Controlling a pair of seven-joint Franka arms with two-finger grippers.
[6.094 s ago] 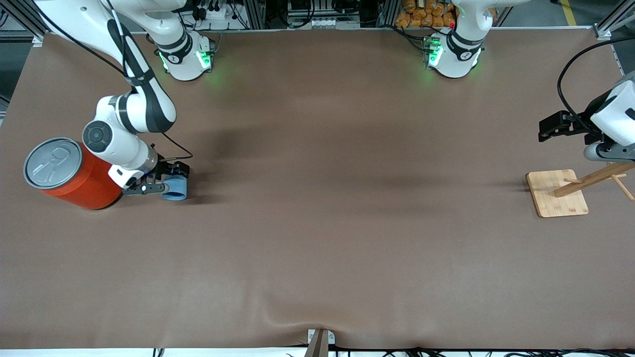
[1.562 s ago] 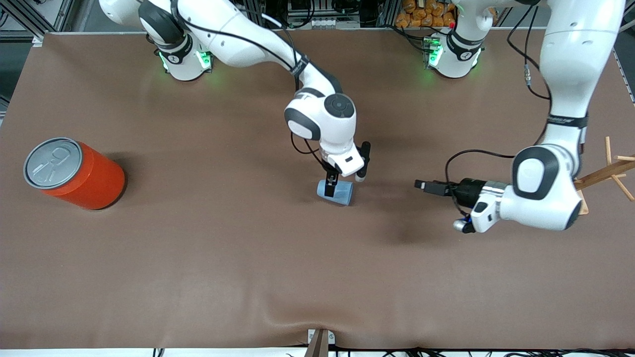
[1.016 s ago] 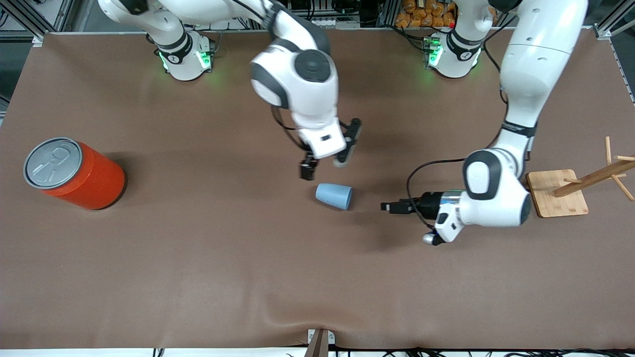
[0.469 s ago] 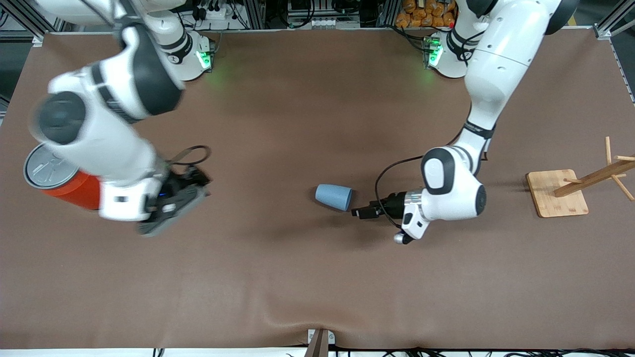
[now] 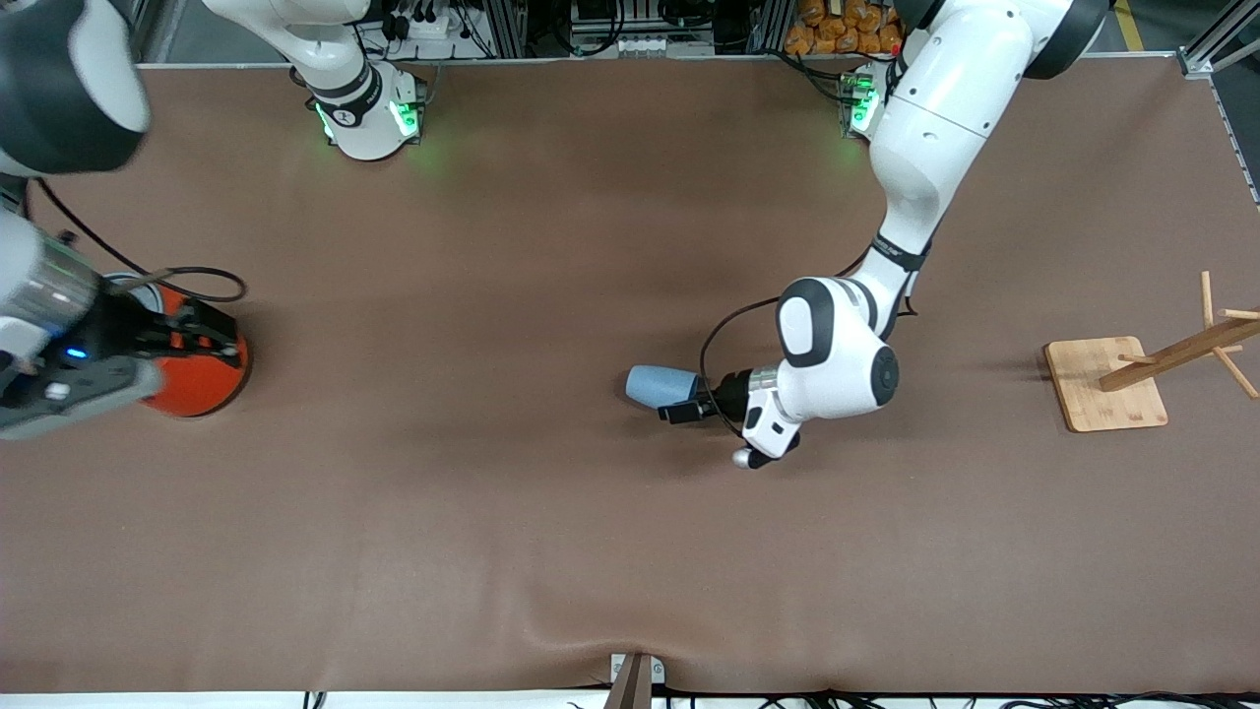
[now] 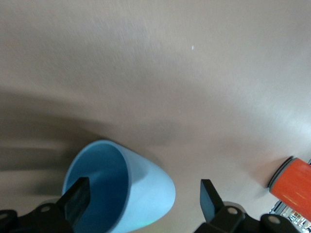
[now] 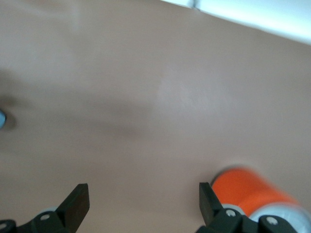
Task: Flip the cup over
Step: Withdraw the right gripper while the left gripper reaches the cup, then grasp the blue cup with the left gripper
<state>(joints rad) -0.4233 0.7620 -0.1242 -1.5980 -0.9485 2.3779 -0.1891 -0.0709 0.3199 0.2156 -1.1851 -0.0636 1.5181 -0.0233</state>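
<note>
The light-blue cup (image 5: 652,384) lies on its side mid-table, its mouth turned toward the left arm's end. My left gripper (image 5: 681,405) is low at the cup's mouth end. In the left wrist view the cup (image 6: 146,187) shows its darker blue inside, and the left gripper (image 6: 143,204) is open around it, one finger (image 6: 77,199) across the mouth and the other (image 6: 210,201) clear of the wall. My right gripper (image 5: 202,340) hangs open and empty over the orange can (image 5: 202,379); its wrist view shows the open gripper (image 7: 143,204) above bare table.
The large orange can stands at the right arm's end of the table and shows in both wrist views (image 6: 291,187) (image 7: 252,194). A wooden stand on a square base (image 5: 1107,384) sits at the left arm's end.
My right gripper let go of the cup mid-table, rose and swung away to the orange can. My left gripper moved in low from the stand's side until its open fingers reached the cup's mouth.
</note>
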